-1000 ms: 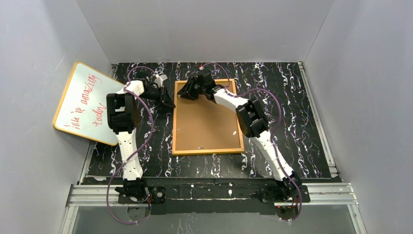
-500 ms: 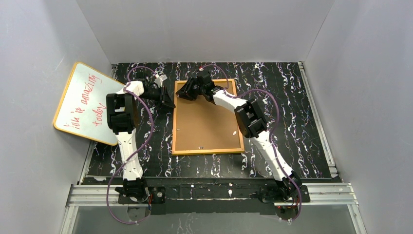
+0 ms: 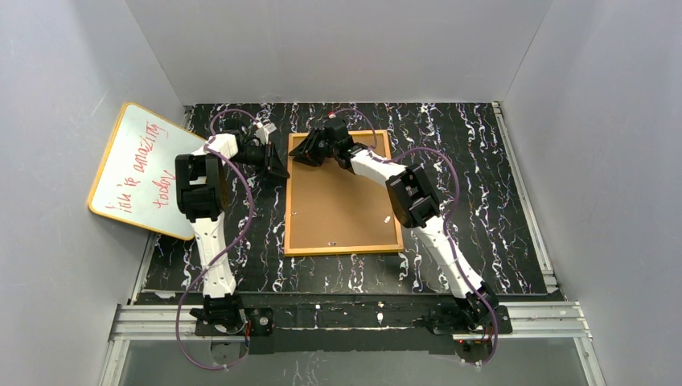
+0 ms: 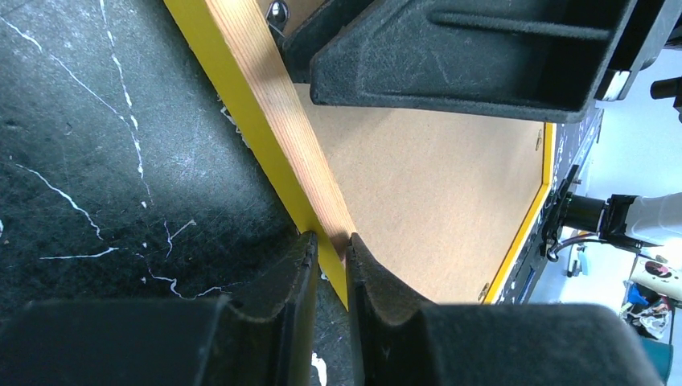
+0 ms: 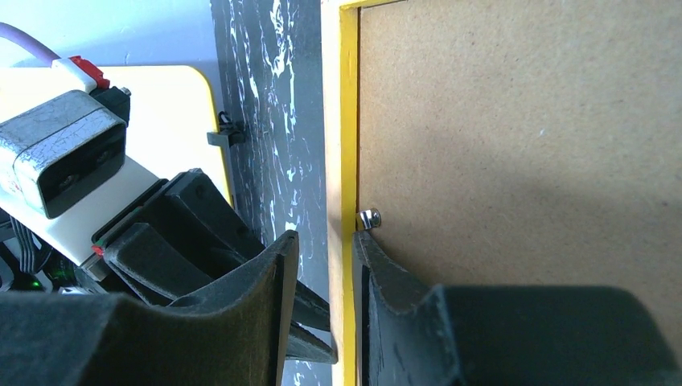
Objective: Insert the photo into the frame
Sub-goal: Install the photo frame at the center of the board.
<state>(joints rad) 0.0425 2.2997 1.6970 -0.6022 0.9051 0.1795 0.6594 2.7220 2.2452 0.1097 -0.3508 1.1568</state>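
Note:
The frame lies face down on the black mat, with the brown backing board inside its yellow-orange border. The photo is not in view. My left gripper is shut on the frame's left border near the far left corner; in the left wrist view its jaws pinch the wood-and-yellow edge. My right gripper straddles the same border in the right wrist view. Its inner finger touches beside a metal tab, and a small gap shows on the outer side.
A yellow-edged whiteboard with red writing leans against the left wall. Grey walls enclose the mat on three sides. A metal rail runs along the near edge by the arm bases.
My right gripper has shifted slightly left along the frame's far edge toward the far left corner. The left arm and the frame have not visibly moved.

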